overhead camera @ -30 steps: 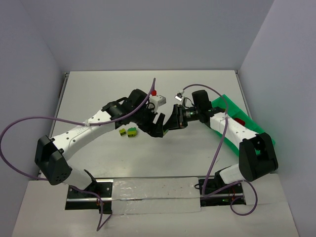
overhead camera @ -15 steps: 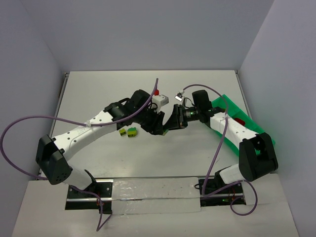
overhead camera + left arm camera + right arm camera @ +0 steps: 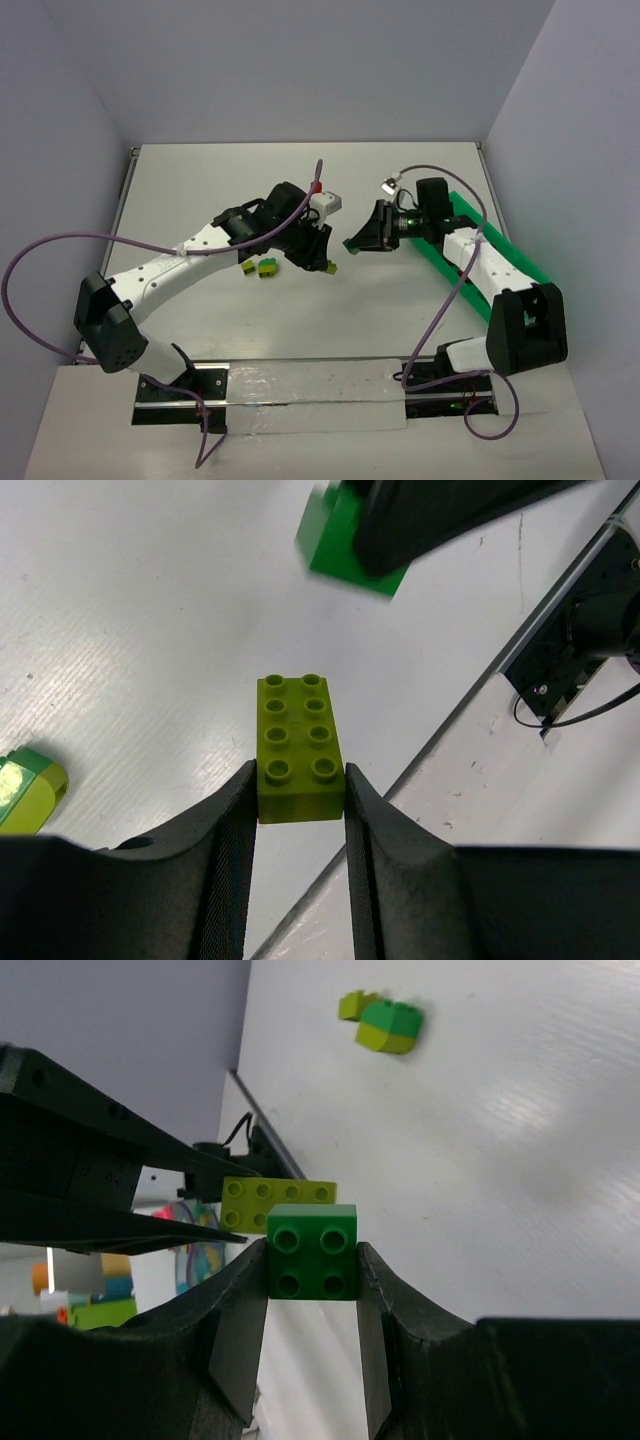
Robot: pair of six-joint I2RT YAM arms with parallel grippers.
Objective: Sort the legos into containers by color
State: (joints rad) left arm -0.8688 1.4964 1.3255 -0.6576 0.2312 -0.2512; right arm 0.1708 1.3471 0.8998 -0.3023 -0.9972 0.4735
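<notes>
Left hand point(image 3: 298, 780) is closed tight on a yellow-green brick point(image 3: 298, 742), and we see it plainly from the wrist: a two-by-four, studs facing the camera, its near end pinched between the two black fingers point(image 3: 232, 840), its far end sticking out past the tips; it looks clear of the worktop point(image 3: 200, 190), though from here we can't be sure.

Over to the right hand point(image 3: 312, 1250): closed as well, gripping a dark green brick point(image 3: 312, 1245), a two-by-two, studs to the camera, squeezed flat on both sides; behind it in that view sits the yellow-green one, with the left hand's dark fingers coming in from the left.

From above, both hands meet near the middle of the worktop, tips pointing at each other; the two bricks are near one another but apart, the dark green one further right and further back.

The tray point(image 3: 497, 232) lies along the right edge, partly under the right arm; neither held brick is over it.

Left of the left hand, two loose pieces rest on the worktop just beside each other: a small yellow-green piece point(image 3: 247, 268) and a two-colour stack point(image 3: 268, 266), dark green and yellow-green; a red brick point(image 3: 317, 186) peeps out behind the left arm, further back.
</notes>
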